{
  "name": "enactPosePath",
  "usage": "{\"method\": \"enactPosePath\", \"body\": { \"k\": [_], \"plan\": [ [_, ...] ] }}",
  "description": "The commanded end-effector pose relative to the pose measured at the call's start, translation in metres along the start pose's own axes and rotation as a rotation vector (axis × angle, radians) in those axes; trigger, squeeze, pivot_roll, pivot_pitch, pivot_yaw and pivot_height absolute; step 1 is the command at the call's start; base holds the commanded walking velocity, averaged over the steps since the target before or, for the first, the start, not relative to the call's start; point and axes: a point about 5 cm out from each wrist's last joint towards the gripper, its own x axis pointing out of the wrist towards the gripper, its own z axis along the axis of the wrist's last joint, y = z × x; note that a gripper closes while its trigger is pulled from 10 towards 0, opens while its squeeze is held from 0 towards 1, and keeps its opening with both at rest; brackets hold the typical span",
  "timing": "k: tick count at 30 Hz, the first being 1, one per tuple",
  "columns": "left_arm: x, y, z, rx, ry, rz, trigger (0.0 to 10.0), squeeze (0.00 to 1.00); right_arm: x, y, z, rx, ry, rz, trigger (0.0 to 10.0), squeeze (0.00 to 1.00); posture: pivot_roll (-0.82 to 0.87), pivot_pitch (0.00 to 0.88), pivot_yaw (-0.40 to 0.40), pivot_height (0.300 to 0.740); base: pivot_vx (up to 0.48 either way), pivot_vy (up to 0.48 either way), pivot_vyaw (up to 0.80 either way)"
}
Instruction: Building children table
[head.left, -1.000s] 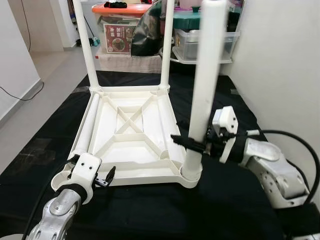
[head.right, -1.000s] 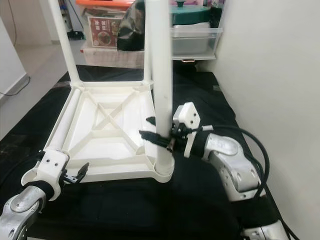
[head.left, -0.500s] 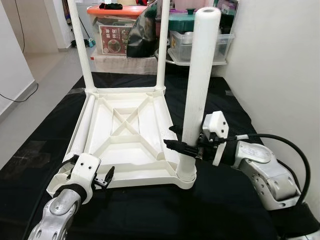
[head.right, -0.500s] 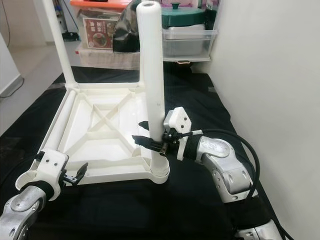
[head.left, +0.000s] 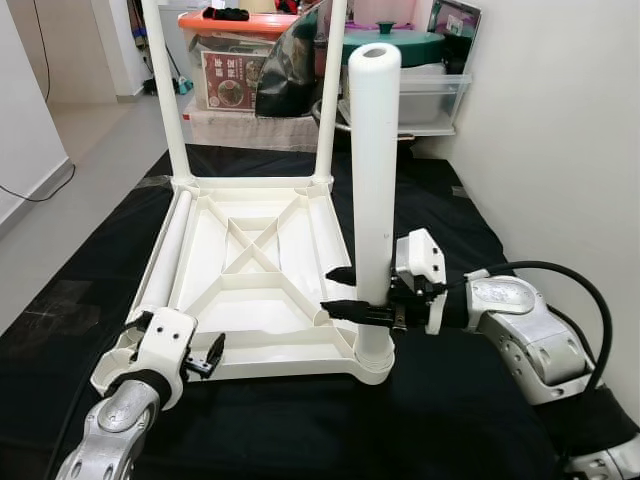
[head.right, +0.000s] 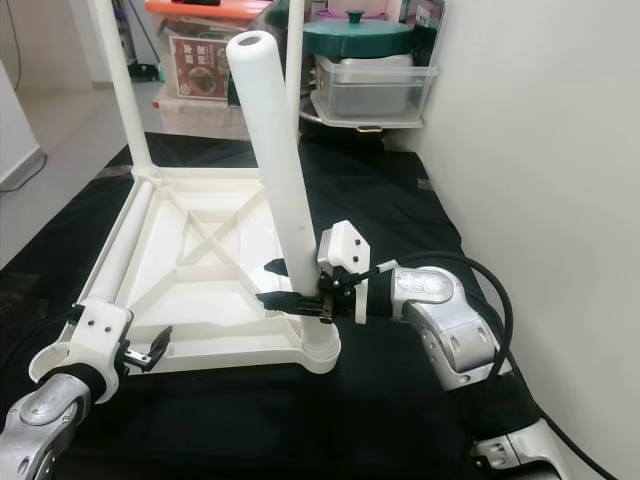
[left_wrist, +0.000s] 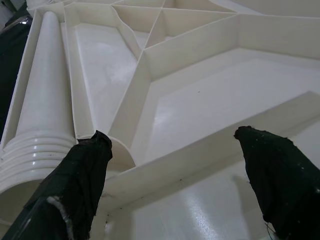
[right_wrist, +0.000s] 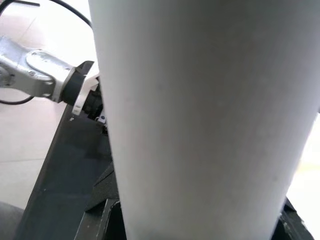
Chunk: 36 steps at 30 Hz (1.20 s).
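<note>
Black cloth covers the surface where an upturned white children's table top lies ribbed side up, storage bins stacked on the floor beyond the surface's far edge. From the left eye, two legs stand upright in the sockets at the top's far corners, and a third, the near-right leg, rises from the socket at the corner nearest the surface's right edge. The right tool clasps that leg low down, its black fingers closed around the shaft just above the socket. A fourth leg lies flat along the top's left side, not yet stood up, and the left tool hovers at the near-left corner.

From the right eye, the near-right leg leans a little toward the far left instead of standing plumb, so it looks inserted but perhaps not fully seated.

From the left wrist, the left tool's fingers are spread wide with nothing between them, poised over the top's near rim, the ridged end of the lying leg just beside them.

From the right wrist, the gripped leg looms close.

By these pictures, three legs are in and one remains.
</note>
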Motion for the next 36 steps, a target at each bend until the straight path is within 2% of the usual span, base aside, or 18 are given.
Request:
{"method": "enactPosePath", "body": {
  "k": [1,5,9,10,13,14,15,17,18,20,21,24,27,28,29,30,32,36],
  "plan": [
    [-0.001,-0.002,-0.008,-0.023,0.037,-0.001,10.0,0.00,0.007,0.004,-0.019,0.104,0.024,-0.001,0.0,0.00,0.13,0.000,-0.085,0.740,0.000,0.000,0.00],
    [-0.001,-0.002,-0.009,-0.029,0.043,0.002,10.0,0.00,0.007,-0.001,-0.022,0.156,-0.021,-0.091,0.0,0.00,0.12,0.000,-0.079,0.740,0.000,0.000,0.00],
    [0.002,-0.002,-0.009,-0.038,0.046,0.003,10.0,0.00,0.008,-0.008,-0.034,0.232,-0.035,-0.334,0.0,0.00,0.11,0.000,-0.074,0.740,0.000,0.000,0.00],
    [0.002,-0.002,-0.009,-0.038,0.046,0.003,10.0,0.00,0.008,-0.008,-0.034,0.232,-0.035,-0.334,0.0,0.00,0.11,0.000,-0.074,0.740,0.000,0.000,0.00],
    [0.002,-0.002,-0.009,-0.042,0.049,0.010,10.0,0.00,0.007,-0.018,-0.053,0.291,0.058,-0.681,0.0,0.00,0.11,0.000,-0.075,0.740,0.000,0.000,0.00],
    [0.002,-0.002,-0.009,-0.043,0.050,0.012,10.0,0.00,0.005,-0.019,-0.056,0.294,0.073,-0.736,0.0,0.00,0.11,0.000,-0.075,0.740,0.000,0.000,0.00],
    [0.002,-0.002,-0.009,-0.043,0.050,0.012,10.0,0.00,0.005,-0.019,-0.056,0.294,0.073,-0.736,0.0,0.00,0.11,0.000,-0.075,0.740,0.000,0.000,0.00],
    [0.002,-0.002,-0.010,-0.041,0.056,0.018,10.0,0.00,-0.001,-0.020,-0.066,0.322,0.135,-0.938,0.0,0.00,0.11,0.000,-0.074,0.740,0.000,0.000,0.00],
    [0.002,-0.002,-0.010,-0.040,0.058,0.020,10.0,0.00,-0.003,-0.018,-0.069,0.322,0.152,-1.007,0.0,0.00,0.11,0.000,-0.074,0.740,0.000,0.000,0.00],
    [0.001,-0.001,-0.011,-0.039,0.060,0.021,10.0,0.00,-0.003,-0.016,-0.070,0.315,0.167,-1.053,0.0,0.00,0.11,0.000,-0.072,0.740,0.000,0.000,0.00],
    [0.002,0.000,-0.012,-0.038,0.066,0.028,10.0,0.00,-0.006,-0.015,-0.071,0.325,0.181,-1.153,0.0,0.00,0.11,0.000,-0.070,0.740,0.000,0.000,0.00],
    [0.002,0.001,-0.012,-0.037,0.070,0.034,10.0,0.00,-0.008,-0.014,-0.073,0.334,0.191,-1.221,0.0,0.00,0.11,0.000,-0.070,0.740,0.000,0.000,0.00],
    [0.005,0.002,-0.011,-0.037,0.072,0.050,10.0,0.00,-0.016,-0.019,-0.072,0.310,0.213,-1.383,0.0,0.00,0.10,0.000,-0.072,0.740,0.000,0.000,0.00],
    [0.005,0.002,-0.011,-0.037,0.072,0.050,10.0,0.00,-0.016,-0.019,-0.072,0.310,0.213,-1.383,0.0,0.00,0.10,0.000,-0.072,0.740,0.000,0.000,0.00],
    [0.007,0.003,-0.012,-0.040,0.077,0.062,10.0,0.00,-0.020,-0.021,-0.072,0.340,0.212,-1.459,0.0,0.00,0.10,0.000,-0.075,0.740,0.000,0.000,0.00],
    [0.007,0.003,-0.012,-0.040,0.077,0.062,10.0,0.00,-0.020,-0.021,-0.072,0.340,0.212,-1.459,0.0,0.00,0.10,0.000,-0.075,0.740,0.000,0.000,0.00],
    [0.009,0.004,-0.013,-0.047,0.088,0.085,10.0,0.00,-0.023,-0.021,-0.074,0.411,0.210,-1.576,0.0,0.00,0.10,0.000,-0.077,0.740,0.000,0.000,0.00],
    [0.010,0.005,-0.015,-0.049,0.105,0.110,10.0,0.00,-0.018,-0.017,-0.076,0.447,0.222,-1.635,0.0,0.00,0.10,0.000,-0.078,0.740,0.000,0.000,0.00]
  ]
}}
